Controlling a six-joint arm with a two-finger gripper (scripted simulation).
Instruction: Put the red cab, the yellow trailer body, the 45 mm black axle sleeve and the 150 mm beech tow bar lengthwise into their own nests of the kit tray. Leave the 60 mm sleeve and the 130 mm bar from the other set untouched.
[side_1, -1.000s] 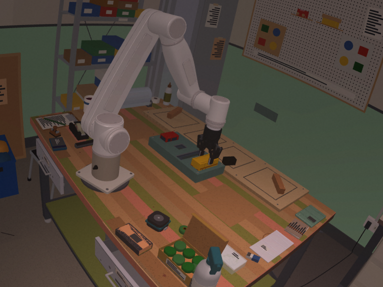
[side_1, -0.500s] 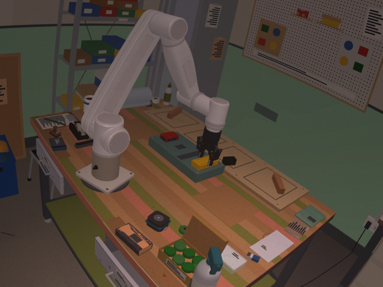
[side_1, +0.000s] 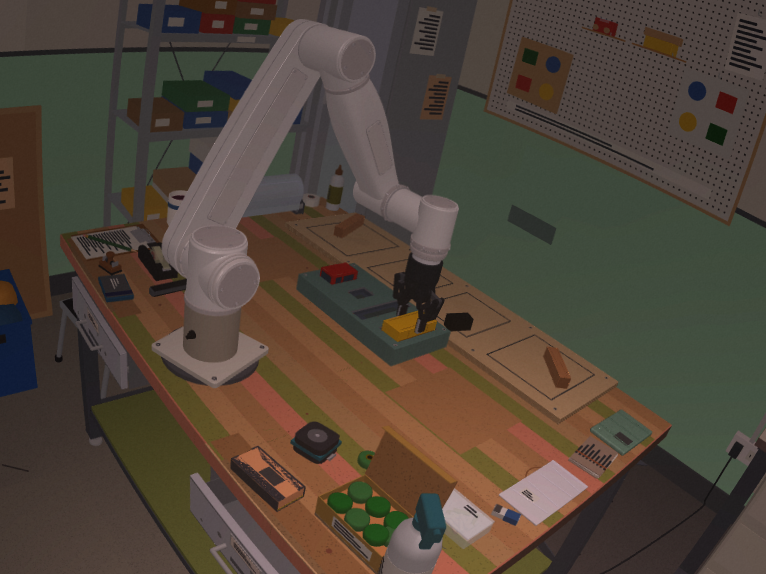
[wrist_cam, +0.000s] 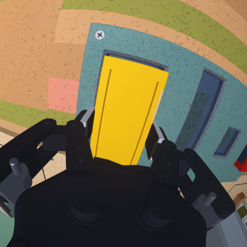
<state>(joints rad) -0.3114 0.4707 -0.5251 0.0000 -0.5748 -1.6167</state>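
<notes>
The yellow trailer body (side_1: pixel 405 326) (wrist_cam: pixel 127 110) lies lengthwise in the nest at the near end of the teal kit tray (side_1: pixel 371 307) (wrist_cam: pixel 185 82), and my gripper (side_1: pixel 420 314) (wrist_cam: pixel 120 130) stands over it, closed on its sides. The red cab (side_1: pixel 339 273) (wrist_cam: pixel 242 160) sits in the nest at the tray's far end. Between them the long slot (wrist_cam: pixel 198 110) and the small square nest (wrist_cam: pixel 226 141) hold nothing. A black axle sleeve (side_1: pixel 459 321) lies on the marked board just right of the tray. One beech bar (side_1: pixel 556 367) lies in the nearest marked square, another (side_1: pixel 348 224) in the farthest.
Behind the bench stand a shelf rack with bins (side_1: pixel 185 93) and a grey cabinet; a pegboard (side_1: pixel 624 86) hangs on the right wall. My arm's base (side_1: pixel 210 346) is bolted left of the tray. A box of green discs (side_1: pixel 365 513), a spray bottle (side_1: pixel 414 538) and papers crowd the near edge.
</notes>
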